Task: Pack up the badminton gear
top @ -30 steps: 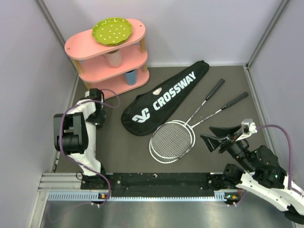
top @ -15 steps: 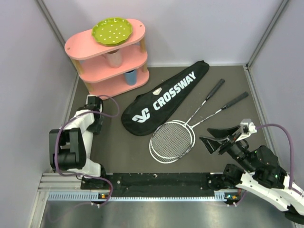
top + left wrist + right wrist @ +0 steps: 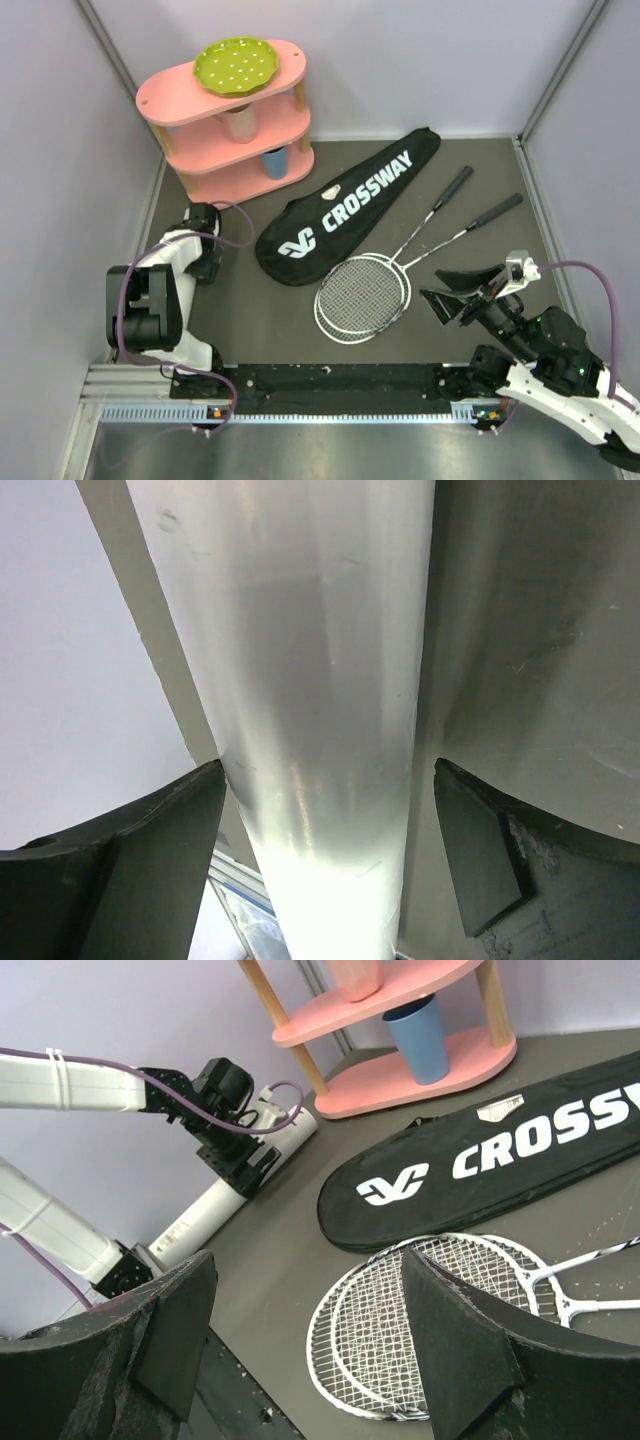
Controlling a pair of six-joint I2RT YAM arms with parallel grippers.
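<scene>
Left fingers (image 3: 130,880) straddle tube (image 3: 310,730) near pink shelf (image 3: 170,95).

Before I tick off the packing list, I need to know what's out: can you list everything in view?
shelf: one, pink, three tiers, back left corner
plate: one, green with dots, on the shelf's top tier
pinkish cup: one, middle tier
blue cup: one, bottom tier
bag: one, black, lettered CROSSWAY, mid-table
rackets: two, silver with black handles, heads overlapping, in front of the bag
tube: one, white, lying by the left wall
table: one, dark grey
left gripper: black, open, straddling the tube
right gripper: black, open, empty, near right
</scene>
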